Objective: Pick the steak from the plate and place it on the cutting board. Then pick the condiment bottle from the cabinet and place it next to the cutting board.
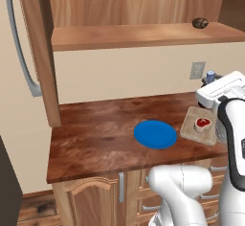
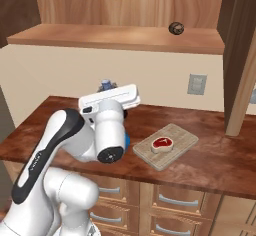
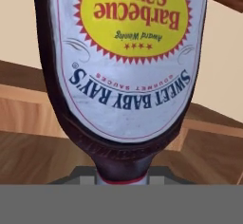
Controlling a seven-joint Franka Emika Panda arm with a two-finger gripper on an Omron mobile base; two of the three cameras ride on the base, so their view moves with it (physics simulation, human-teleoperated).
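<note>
Wood-grain cabinet (image 1: 143, 36): is sitting at 12 o'clock over the worktop; its open ledge is carrying a brown round lump (image 1: 200, 23).
Reddish-brown surface (image 1: 95, 134): is bearing the plate and the board.
Blue plate (image 1: 155, 134): is lying bare mid-surface, at 9 o'clock of the board in the left base view.
Cutting board (image 1: 191, 124): is lying flat, already carrying the steak (image 1: 203, 123) near its middle.
Condiment bottle (image 3: 121, 52): is hanging in the air, close against the hand, towards 12 o'clock of the board in the left base view; its blue cap is peeking past the hand.
Pincer (image 2: 109, 92): fingers are hidden behind the hand, but judging by the bottle riding in the air with it, it is gripping the bottle.
Handling: rigid, smooth and glossy, so likely slippery; probably moderately heavy with sauce, tall and narrow, so tipping easily when set down.
Hold: squeezing the thin neck is looking safer than the wide labelled body.
</note>
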